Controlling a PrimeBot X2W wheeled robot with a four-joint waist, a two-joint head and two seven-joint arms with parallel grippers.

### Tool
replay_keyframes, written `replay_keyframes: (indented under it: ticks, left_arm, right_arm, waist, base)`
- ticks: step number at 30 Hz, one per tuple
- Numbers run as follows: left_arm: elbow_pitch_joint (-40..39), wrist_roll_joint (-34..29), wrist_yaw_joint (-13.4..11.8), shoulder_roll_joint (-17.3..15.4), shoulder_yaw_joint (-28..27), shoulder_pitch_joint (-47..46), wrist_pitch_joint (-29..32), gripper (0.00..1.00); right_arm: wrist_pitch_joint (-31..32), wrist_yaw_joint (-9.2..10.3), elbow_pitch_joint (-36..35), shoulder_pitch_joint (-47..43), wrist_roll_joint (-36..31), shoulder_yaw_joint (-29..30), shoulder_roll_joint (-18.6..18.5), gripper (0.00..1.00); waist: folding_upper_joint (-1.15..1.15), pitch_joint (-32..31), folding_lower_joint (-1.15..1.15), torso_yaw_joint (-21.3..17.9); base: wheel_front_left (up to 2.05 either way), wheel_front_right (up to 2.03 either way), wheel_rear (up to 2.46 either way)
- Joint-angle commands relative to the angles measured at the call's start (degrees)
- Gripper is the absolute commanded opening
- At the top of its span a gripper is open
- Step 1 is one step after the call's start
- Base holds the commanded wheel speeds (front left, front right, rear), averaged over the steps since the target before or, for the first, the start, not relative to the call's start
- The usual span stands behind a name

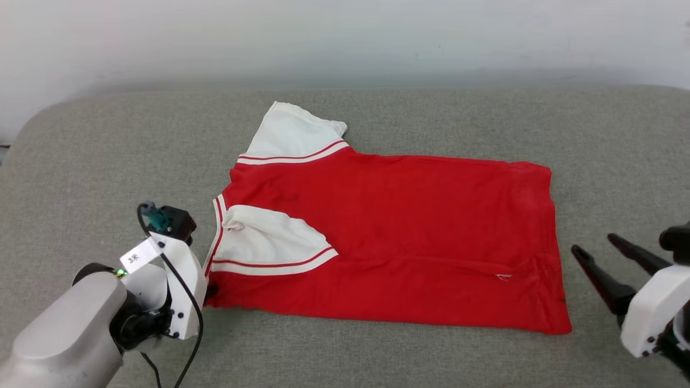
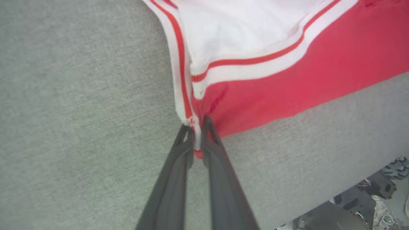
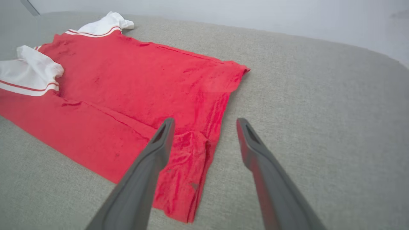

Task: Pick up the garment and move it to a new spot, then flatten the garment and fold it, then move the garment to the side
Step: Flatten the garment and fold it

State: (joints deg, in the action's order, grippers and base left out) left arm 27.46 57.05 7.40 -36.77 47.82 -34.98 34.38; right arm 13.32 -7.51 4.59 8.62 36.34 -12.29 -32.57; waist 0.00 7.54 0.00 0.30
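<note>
My left gripper (image 2: 196, 125) is pinching the garment (image 1: 409, 226) at its collar-side corner; right gripper (image 3: 205, 121) spread near the hem; shirt's lying half-folded on the grey cushion (image 1: 377, 355), I think; more folding and the side move left.

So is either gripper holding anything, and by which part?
The left gripper pinches the garment at its striped-trim corner; the right gripper is open, holding nothing.

light: bright, even, diffuse | shadows: faint | blur: left wrist view soft | edges: wrist views bent
</note>
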Motion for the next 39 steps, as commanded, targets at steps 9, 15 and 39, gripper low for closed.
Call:
replay_keyframes:
  ticks: [9,15,39]
  left_arm:
    - [-8.23,-1.81,-1.89,-3.12,-1.12,2.10,-4.38,0.00]
    - [-12.22,-2.92,-3.62,-3.66,-0.93,2.49,-4.53,0.00]
    - [-12.98,-2.29,-5.37,-3.63,-1.48,5.16,-8.06,0.00]
  right_arm:
    - [17.44,0.05,-4.44,2.77,1.63,-2.06,-8.45,1.00]
    - [24.67,0.05,-2.74,4.36,3.11,-4.98,-7.81,1.00]
    - [12.40,-0.02,18.96,7.20,5.79,-18.08,0.37,0.00]
  waist:
    - [0.00,-0.89,0.00,0.47]
    - [0.00,0.09,0.00,1.21]
    - [0.00,1.75,0.00,2.84]
  base:
    - [0.00,0.00,0.00]
    - [0.00,0.00,0.00]
    - [0.00,0.00,0.00]
